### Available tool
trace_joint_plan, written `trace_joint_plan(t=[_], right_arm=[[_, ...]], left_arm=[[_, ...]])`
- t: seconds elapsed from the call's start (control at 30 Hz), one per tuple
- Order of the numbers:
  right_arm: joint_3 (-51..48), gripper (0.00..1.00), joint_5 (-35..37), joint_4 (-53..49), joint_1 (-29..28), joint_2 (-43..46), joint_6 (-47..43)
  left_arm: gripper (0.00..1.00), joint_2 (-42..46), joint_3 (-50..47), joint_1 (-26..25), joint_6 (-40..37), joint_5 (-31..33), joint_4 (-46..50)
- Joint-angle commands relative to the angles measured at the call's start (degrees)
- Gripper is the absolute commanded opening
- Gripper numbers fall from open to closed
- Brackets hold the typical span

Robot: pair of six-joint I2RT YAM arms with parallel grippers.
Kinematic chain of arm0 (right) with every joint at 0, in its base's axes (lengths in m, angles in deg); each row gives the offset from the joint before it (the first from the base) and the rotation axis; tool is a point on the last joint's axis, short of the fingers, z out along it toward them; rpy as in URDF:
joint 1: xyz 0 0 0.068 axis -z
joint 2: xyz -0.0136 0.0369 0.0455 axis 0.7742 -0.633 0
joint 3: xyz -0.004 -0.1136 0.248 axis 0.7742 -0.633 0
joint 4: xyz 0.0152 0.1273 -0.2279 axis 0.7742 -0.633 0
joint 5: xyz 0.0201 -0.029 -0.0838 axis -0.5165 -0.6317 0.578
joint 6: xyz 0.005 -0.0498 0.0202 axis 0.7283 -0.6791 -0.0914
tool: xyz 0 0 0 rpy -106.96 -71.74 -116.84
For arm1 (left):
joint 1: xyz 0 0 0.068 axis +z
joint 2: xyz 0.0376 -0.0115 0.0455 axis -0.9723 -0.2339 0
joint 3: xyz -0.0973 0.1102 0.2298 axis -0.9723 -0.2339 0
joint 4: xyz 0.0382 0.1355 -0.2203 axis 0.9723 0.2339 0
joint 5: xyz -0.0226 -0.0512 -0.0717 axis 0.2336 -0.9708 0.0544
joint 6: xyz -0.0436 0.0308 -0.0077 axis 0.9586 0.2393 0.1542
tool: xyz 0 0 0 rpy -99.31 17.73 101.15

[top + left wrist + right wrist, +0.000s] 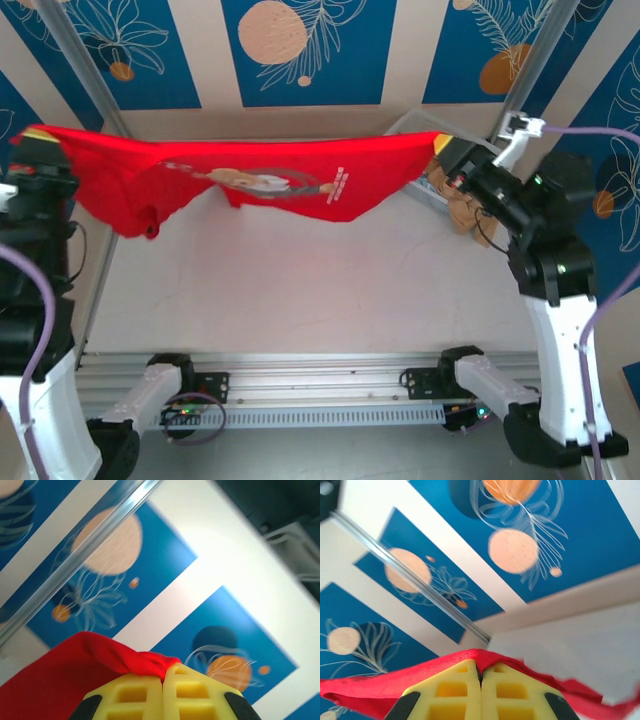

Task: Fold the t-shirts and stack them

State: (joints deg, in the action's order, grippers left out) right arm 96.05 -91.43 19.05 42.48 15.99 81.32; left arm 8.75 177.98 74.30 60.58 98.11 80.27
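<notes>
**Red t-shirt point(300, 160) hangs in the air, pinched at both ends**

Top view: the t-shirt spans the upper part of the frame, from the left edge to the upper right. It is clear of the table point(300, 290). Its top edge runs nearly straight. The lower edge sags lowest at the left, where a sleeve droops. The cartoon print point(265, 183) sits near the middle and faces the camera.

The left gripper point(30, 140) holds the shirt's end at the far left of the frame. The right gripper point(443, 148) holds the other end at the upper right. From this height I cannot tell how the fingers stand on either one. A pale container rim point(405, 122) shows just behind the shirt's right end.

Left wrist view: this settles the grip. The yellow pads of the left gripper point(163, 672) are pressed together with a bunched fold of red cloth point(50, 685) caught between them. The cloth falls away to the lower left. The blue floral wall panels point(165, 570) and a metal post point(90, 545) lie behind. The print is out of this frame.

Right wrist view: the pads of the right gripper point(480, 667) are likewise closed on a hem of the shirt point(360, 687). The hem runs as a taut band to the lower left and trails off, blurred, to the lower right.
</notes>
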Motion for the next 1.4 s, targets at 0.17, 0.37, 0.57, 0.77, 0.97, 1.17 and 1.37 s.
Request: trace_joint_plan(t=[0.17,0.37,0.57,0.77,0.97,1.17,1.37], right_arm=[[3.6,0.00,-1.4,5.4,0.3,-9.3,3.4],[9.8,0.00,-8.7,11.2,0.3,-26.8,6.9],[21.6,0.00,-12.0,14.5,-0.2,-42.3,8.7],[35.5,0.00,-10.6,11.4,1.0,-49.6,7.7],[46.6,0.00,-11.4,9.8,3.8,-54.8,10.8],[42.2,0.00,-12.2,4.9,3.6,-54.6,9.2],[8.7,0.00,-8.0,8.1,2.0,-45.0,9.6]], left_arm=[[0.00,-18.6,15.8,-0.3,-4.1,-3.5,3.7],[0.00,-36.7,23.3,2.3,-8.7,-9.9,6.7],[0.00,-47.7,31.8,8.3,-6.4,-19.5,4.4],[0.00,-51.2,49.7,9.3,-5.4,-21.7,4.6],[0.00,-41.2,45.8,9.3,-6.8,-17.3,3.2],[0.00,-24.7,19.2,8.7,-4.2,-13.8,7.0],[0.00,-6.1,-26.2,8.3,1.9,-16.5,8.5]])
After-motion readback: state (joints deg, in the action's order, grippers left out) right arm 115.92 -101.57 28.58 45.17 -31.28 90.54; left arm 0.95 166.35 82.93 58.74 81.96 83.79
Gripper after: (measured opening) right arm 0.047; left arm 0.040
